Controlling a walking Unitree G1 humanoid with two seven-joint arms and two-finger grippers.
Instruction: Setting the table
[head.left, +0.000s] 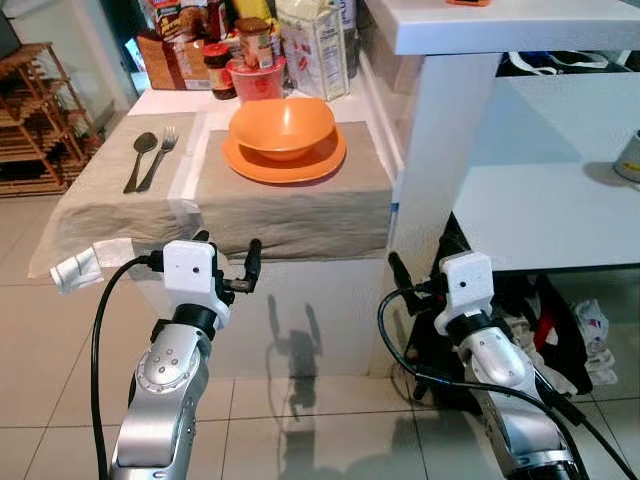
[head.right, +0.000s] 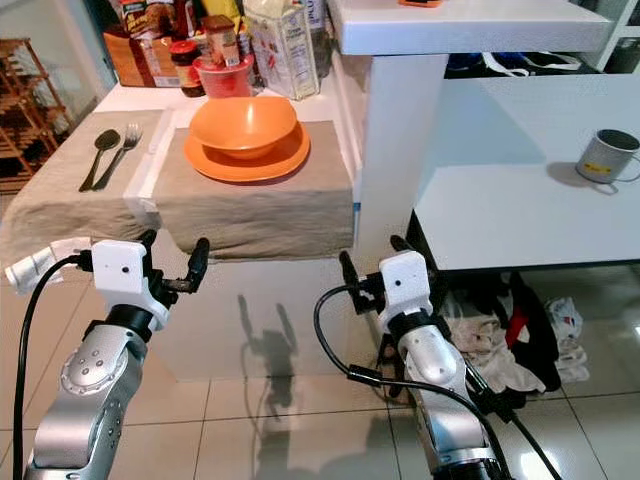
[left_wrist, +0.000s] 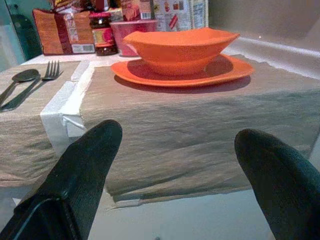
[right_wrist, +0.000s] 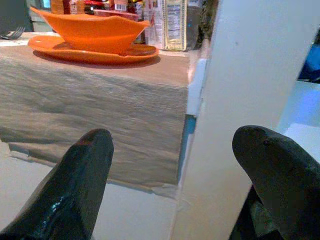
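I am holding my left gripper (head.left: 228, 262) and right gripper (head.left: 418, 282) wide apart and empty, with the orange bowl (head.left: 282, 127) on its plate (head.left: 285, 165) sitting ahead, and I am clear of the hanging cloth (head.left: 290, 215).

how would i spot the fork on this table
Find the white table with two beige mats. The fork lies on the left mat, away from the orange bowl. Beside it is a spoon; the fork is the one with tines.

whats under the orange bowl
The orange bowl sits on an orange plate, which lies on a beige placemat. The plate's centre is covered.
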